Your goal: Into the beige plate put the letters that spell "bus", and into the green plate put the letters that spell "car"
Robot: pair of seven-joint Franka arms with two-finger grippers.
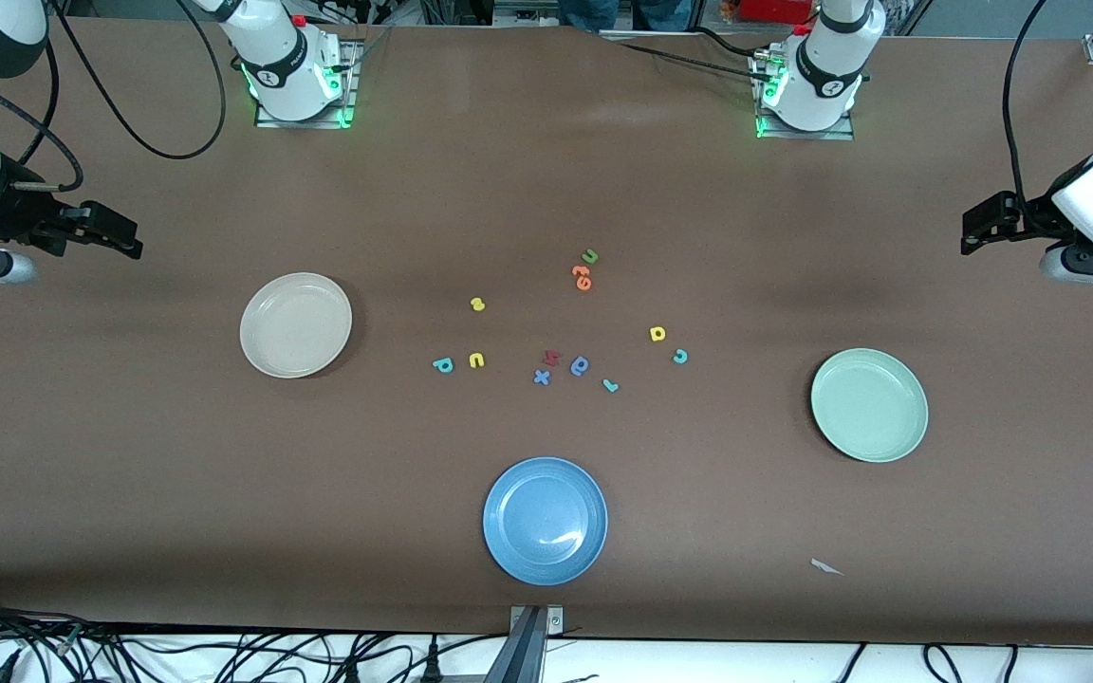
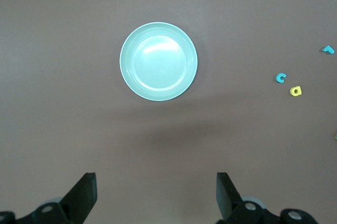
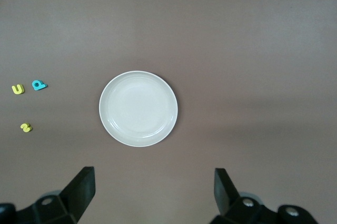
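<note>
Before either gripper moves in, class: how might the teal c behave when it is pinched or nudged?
The teal c looks tiny and flat, so probably very light and apt to slide if nudged. It seems foam-like, likely squashing slightly when pinched. Lying flat, it should not roll.

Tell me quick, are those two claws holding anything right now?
Left gripper: open, holding nothing, up over the table near the green plate.
Right gripper: open, holding nothing, up over the table near the beige plate.
</note>
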